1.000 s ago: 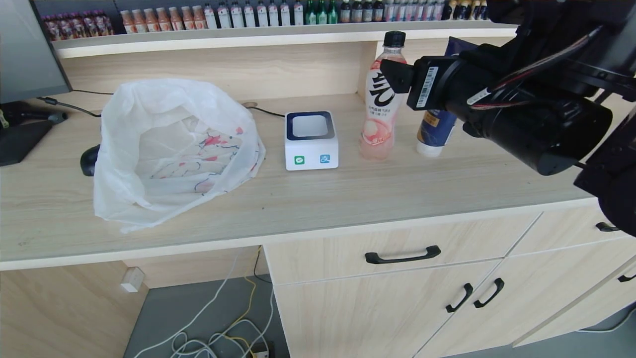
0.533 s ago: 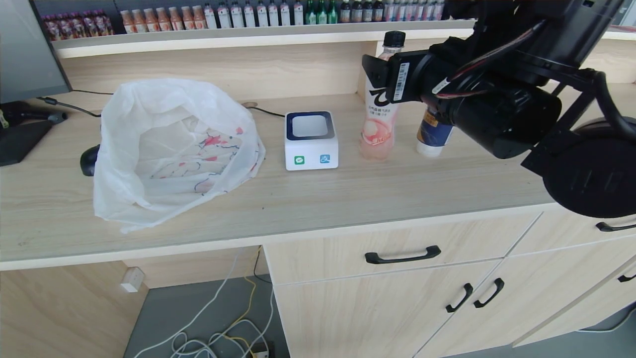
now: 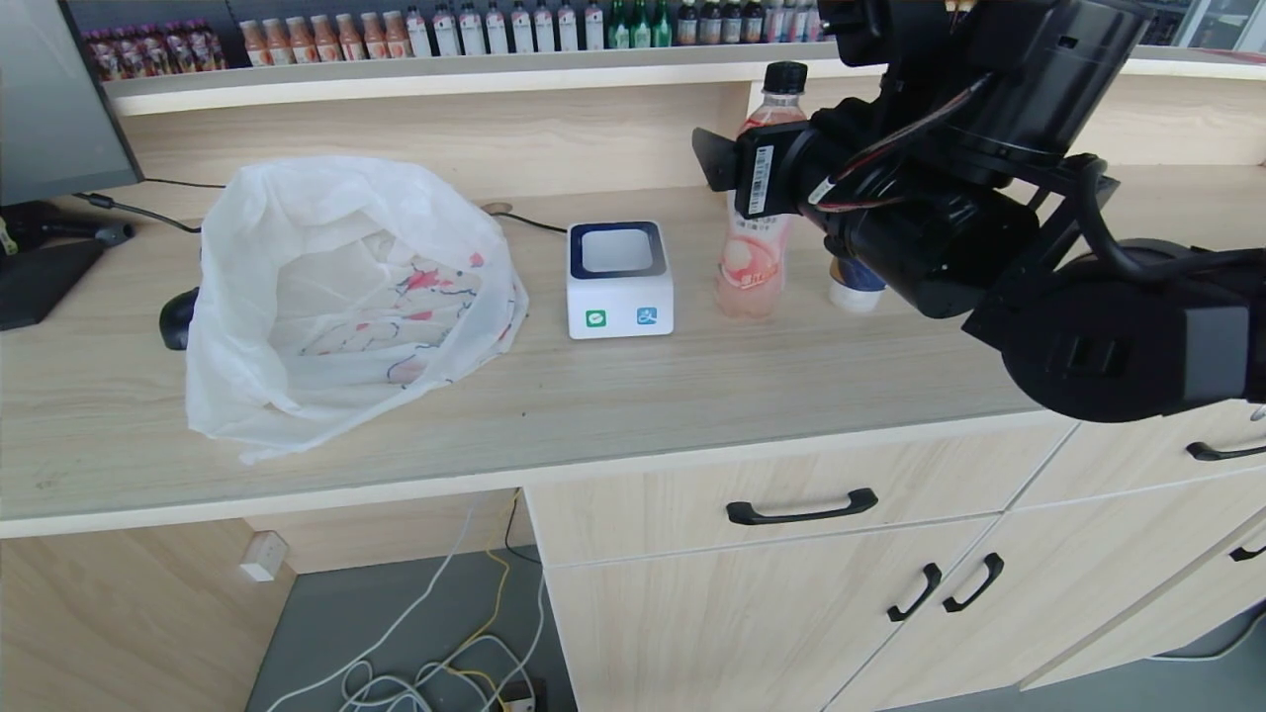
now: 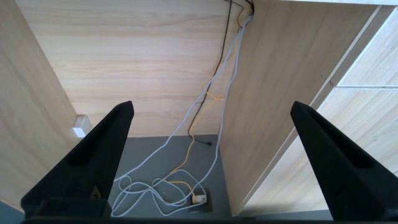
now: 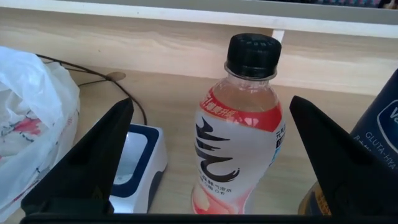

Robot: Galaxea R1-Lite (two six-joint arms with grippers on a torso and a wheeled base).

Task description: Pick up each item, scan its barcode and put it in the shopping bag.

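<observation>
Head view, counter [image 3: 692, 386]:
- Shopping bag [image 3: 346, 297], white plastic, sits on the robot's left side of the counter, mouth open and facing up and forward; red and blue print shows inside
- Scanner [image 3: 619, 279], a small white box with a dark-framed window on top, stands just beside the bag, between it and the bottle
- Pink bottle [image 3: 757, 267], clear with a black cap, stands upright to the right of the scanner, near the back wall
- Blue tube [image 3: 857, 282] stands on its white cap just right of the bottle; the right arm hides most of it
- A dark mouse [image 3: 178, 318] lies behind the bag's left edge

Right gripper [image 5: 211, 102]: released, fingers spread wide. It is held above the counter at the height of the bottle's middle. In the right wrist view the bottle stands between the two fingers [image 5: 93, 162] with a gap on either side, neither one touching it. The tube shows at the edge of that view, outside the other finger.

Left gripper [image 4: 211, 109]: also released, fingers wide apart and holding nothing. It is held in front of the open bay under the counter, facing into it, with loose cables [image 4: 180, 168] on the grey floor further in
</observation>
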